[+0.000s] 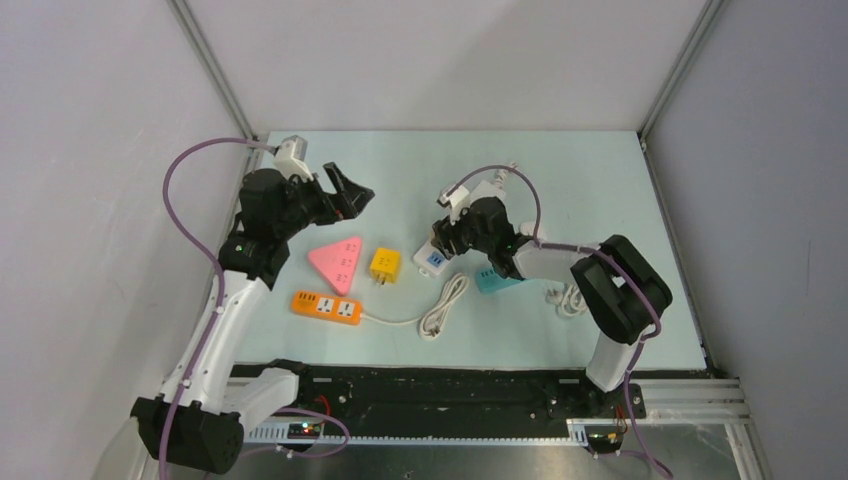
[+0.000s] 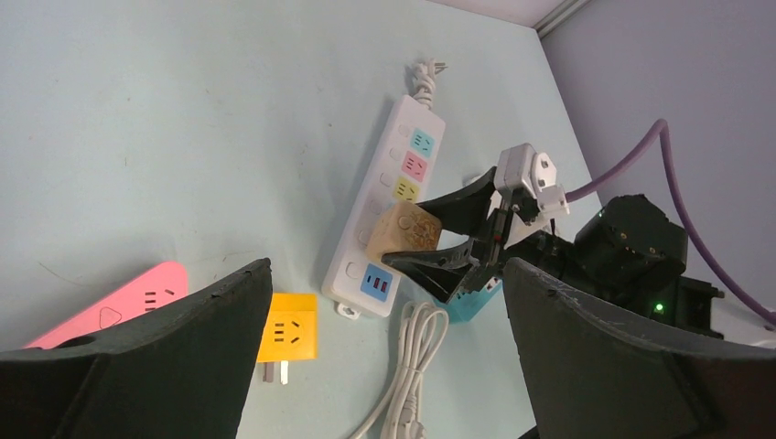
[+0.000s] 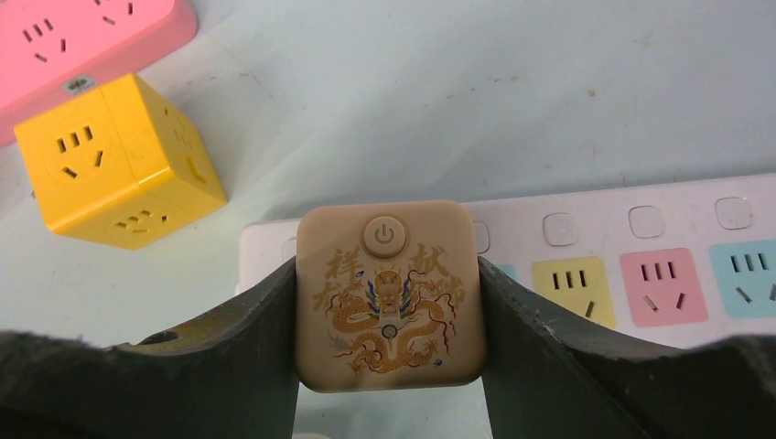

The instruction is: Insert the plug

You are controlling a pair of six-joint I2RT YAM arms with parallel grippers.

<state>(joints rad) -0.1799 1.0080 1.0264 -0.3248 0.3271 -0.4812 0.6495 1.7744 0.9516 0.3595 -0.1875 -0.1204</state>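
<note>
My right gripper is clamped on the beige square dragon-printed plug, over the long white plastic power strip's blue-panel end. My left gripper is wide open and empty, well left of the strip.

pink triangle socket | yellow cube socket | orange strip | coiled white cord

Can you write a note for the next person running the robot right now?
Left gripper: open, empty, raised over the left side of the table.
Right gripper: shut on the beige plug, holding it over the white power strip, beside its yellow socket.
Done: plug picked up and lined up over the strip.
Left: push it into a socket. I can't tell if it's seated yet.
</note>
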